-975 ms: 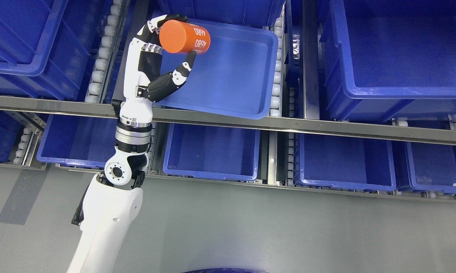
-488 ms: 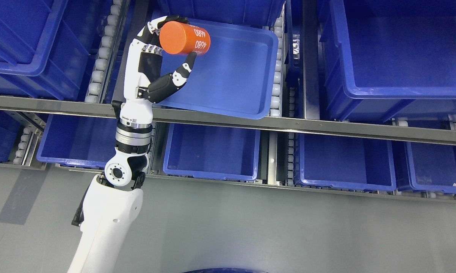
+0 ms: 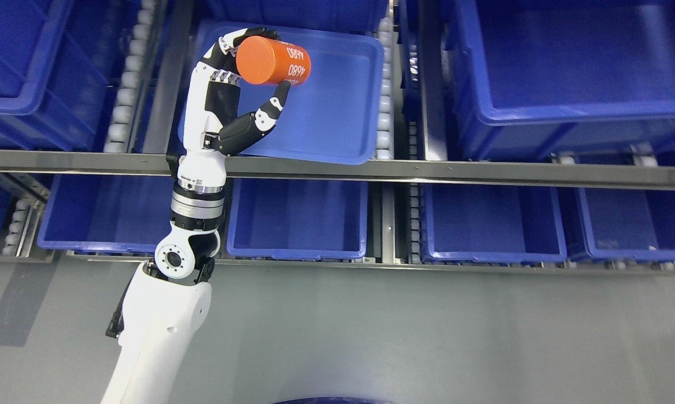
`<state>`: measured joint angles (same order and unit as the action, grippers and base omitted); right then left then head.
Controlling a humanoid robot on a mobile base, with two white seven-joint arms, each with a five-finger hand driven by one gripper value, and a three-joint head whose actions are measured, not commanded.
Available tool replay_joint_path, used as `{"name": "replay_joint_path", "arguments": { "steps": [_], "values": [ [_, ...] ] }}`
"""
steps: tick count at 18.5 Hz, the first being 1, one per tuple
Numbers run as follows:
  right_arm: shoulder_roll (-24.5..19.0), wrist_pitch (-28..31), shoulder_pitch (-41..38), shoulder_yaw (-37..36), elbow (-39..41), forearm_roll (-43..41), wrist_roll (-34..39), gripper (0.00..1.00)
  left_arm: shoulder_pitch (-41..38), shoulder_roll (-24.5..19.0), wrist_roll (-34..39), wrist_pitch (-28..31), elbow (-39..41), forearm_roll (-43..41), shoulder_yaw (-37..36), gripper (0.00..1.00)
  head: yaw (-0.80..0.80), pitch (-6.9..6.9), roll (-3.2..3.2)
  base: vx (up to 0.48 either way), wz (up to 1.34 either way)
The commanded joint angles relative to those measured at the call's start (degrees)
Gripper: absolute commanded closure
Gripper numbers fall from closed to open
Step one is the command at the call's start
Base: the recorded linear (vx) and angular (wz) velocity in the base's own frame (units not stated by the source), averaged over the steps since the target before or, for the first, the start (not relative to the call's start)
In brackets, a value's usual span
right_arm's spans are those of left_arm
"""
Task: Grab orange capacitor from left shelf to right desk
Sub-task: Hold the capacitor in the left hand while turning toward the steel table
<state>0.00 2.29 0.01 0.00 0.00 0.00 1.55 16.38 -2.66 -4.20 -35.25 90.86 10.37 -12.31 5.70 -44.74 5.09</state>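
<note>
Left hand (image 3: 242, 84) clamped on the orange capacitor (image 3: 272, 60), held up over the blue tray (image 3: 337, 112) on the shelf, so pickup basically done, carry over to the right desk just starting, no desk in sight.

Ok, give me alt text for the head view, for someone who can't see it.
The robot's left hand grips an orange capacitor above a shallow blue tray on a shelf rack. Other blue bins fill the shelves around and below it, with grey floor beneath.
</note>
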Motion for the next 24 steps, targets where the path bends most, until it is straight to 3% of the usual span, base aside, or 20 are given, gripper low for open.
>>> {"name": "replay_joint_path", "arguments": {
  "steps": [1,14,24],
  "values": [
    [1.0,0.1,0.1,-0.6,1.9,0.3,0.3,0.0,-0.2,-0.1,0.0,0.0,0.4,0.0,0.2,0.98,0.0,0.0,0.0,-0.102,-0.38],
    [1.0,0.1,0.1,-0.6,1.9,0.3,0.3,0.0,-0.8,0.5,0.0,0.2,1.1,0.0,-0.2,0.98,0.0,-0.02,0.0,-0.132,-1.07],
    [1.0,0.1,0.1,-0.6,1.9,0.3,0.3,0.0,-1.0,1.0,0.0,0.6,0.9,0.0,-0.7,0.98,0.0,-0.02,0.0,0.093,-0.56]
  ]
}}
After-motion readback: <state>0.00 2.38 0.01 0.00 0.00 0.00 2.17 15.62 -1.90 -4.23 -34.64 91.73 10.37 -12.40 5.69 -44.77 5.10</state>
